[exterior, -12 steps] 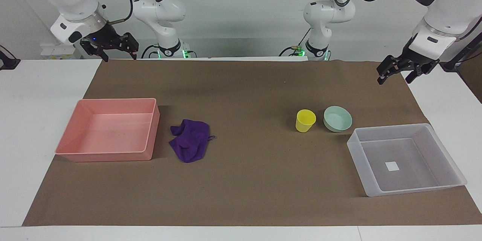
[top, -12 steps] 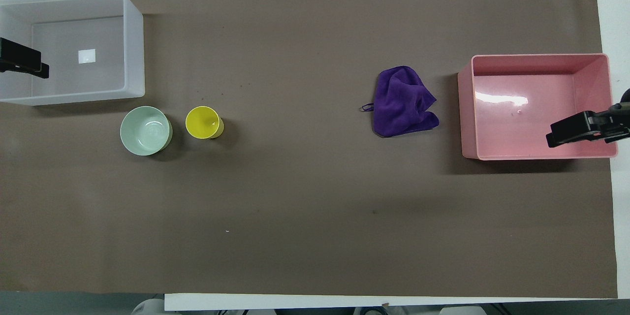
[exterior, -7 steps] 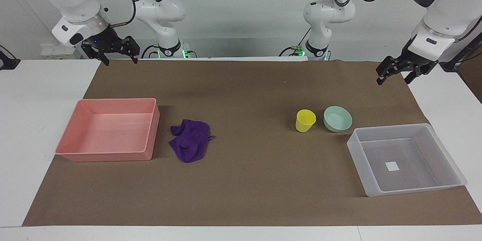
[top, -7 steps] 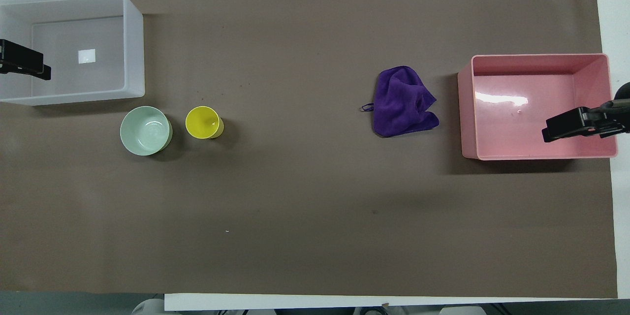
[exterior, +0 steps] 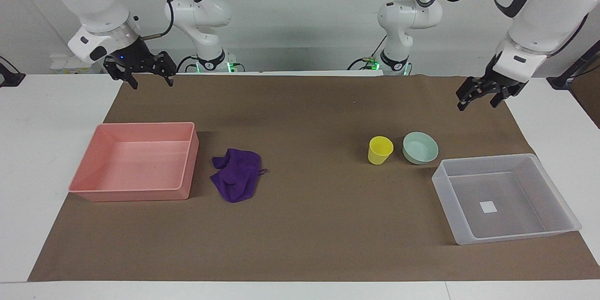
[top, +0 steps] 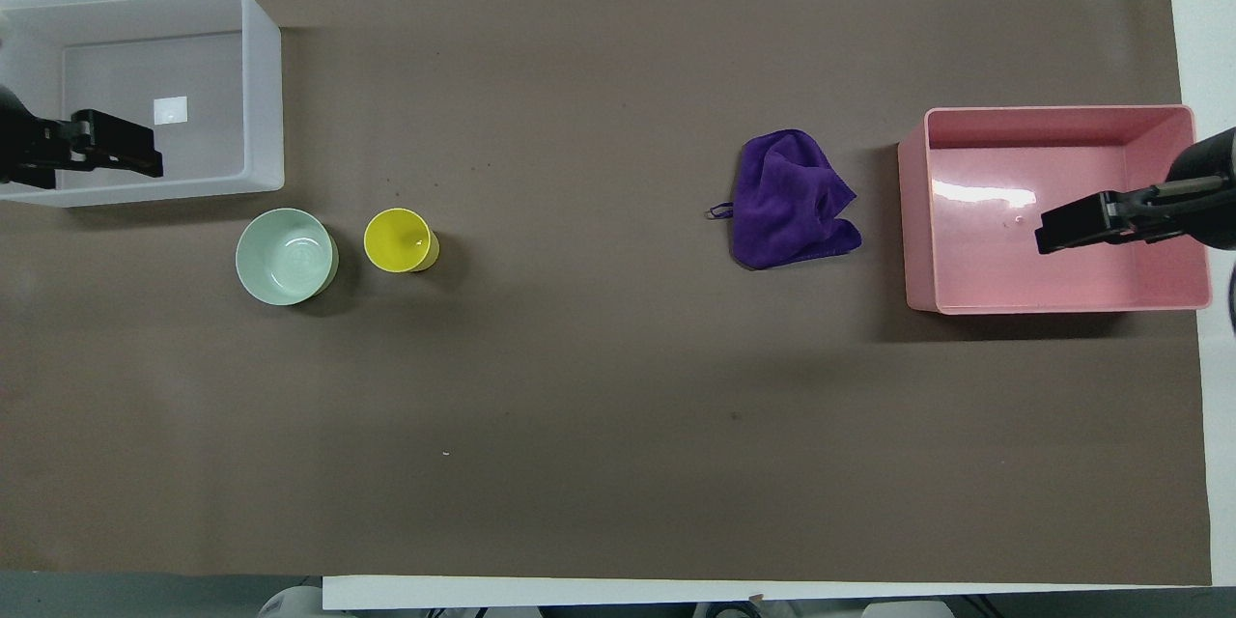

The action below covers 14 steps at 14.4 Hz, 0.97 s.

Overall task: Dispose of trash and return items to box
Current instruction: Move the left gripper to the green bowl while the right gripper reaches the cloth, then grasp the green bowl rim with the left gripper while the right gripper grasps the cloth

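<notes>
The purple rag lies crumpled on the brown mat beside the pink tray. The yellow cup and the mint-green bowl stand upright side by side, just nearer to the robots than the clear tub. The tub holds only its white sticker. My right gripper hangs open and empty, high over the pink tray. My left gripper hangs open and empty, high over the clear tub's near wall.
A brown mat covers most of the white table. The pink tray has nothing in it. Both arm bases stand at the table's robot end.
Both grippers have moved in from the table's ends toward its middle, the left one farther. Nothing on the mat has moved.
</notes>
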Available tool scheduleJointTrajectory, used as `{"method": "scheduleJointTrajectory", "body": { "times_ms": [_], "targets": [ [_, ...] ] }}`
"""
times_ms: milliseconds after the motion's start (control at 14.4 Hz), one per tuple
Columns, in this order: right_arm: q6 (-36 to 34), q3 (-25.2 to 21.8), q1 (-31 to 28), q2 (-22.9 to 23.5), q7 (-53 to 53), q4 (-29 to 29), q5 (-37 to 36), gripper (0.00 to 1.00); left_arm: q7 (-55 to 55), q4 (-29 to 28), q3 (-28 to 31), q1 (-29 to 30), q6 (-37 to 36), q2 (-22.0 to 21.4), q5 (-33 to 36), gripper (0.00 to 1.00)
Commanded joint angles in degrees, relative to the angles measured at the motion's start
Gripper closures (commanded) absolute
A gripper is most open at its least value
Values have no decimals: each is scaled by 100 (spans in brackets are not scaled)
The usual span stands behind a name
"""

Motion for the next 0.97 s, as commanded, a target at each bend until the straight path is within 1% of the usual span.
{"method": "scheduleJointTrajectory", "body": {
  "times_ms": [0, 139, 209, 278, 417, 487, 626, 696, 765, 835, 904],
  "targets": [
    [485, 22, 313, 384, 44, -119, 80, 2, -135, -1644, 46, -17, 1032, -778, 137, 0],
    [968, 31, 490, 674, 79, -224, 89, 2, -135, -2031, 55, 9, 1306, -735, 137, 0],
    [1223, 31, 595, 841, 88, -259, 185, 2, -248, -2320, 55, 79, 1368, -734, 137, 0],
    [1443, 31, 692, 1008, 227, -268, 290, 2, -362, -2645, 46, 149, 1586, -734, 137, 0],
    [1943, 31, 973, 1324, 552, -277, 361, 2, -459, -3340, 38, 89, 2480, -726, 137, 0],
    [2216, 31, 1122, 1448, 719, -347, 361, 2, -530, -3456, 37, 89, 2781, -656, 137, 0],
    [2743, 31, 1211, 1589, 809, -610, 361, 2, -539, -3466, 46, 89, 2933, -471, 137, 1],
    [3016, 31, 1220, 1677, 817, -759, 361, 3, -556, -3466, 46, 89, 2968, -340, 137, 13],
    [3192, 31, 1229, 1756, 809, -900, 361, 3, -600, -3475, 46, 106, 3064, -234, 128, 23],
    [3394, 31, 1290, 1861, 800, -979, 361, 4, -601, -3475, 38, 132, 3265, -94, 137, 27],
    [3448, 31, 1291, 1975, 800, -980, 361, 5, -618, -3475, 37, 106, 3459, 29, 128, 33]
  ]
}}
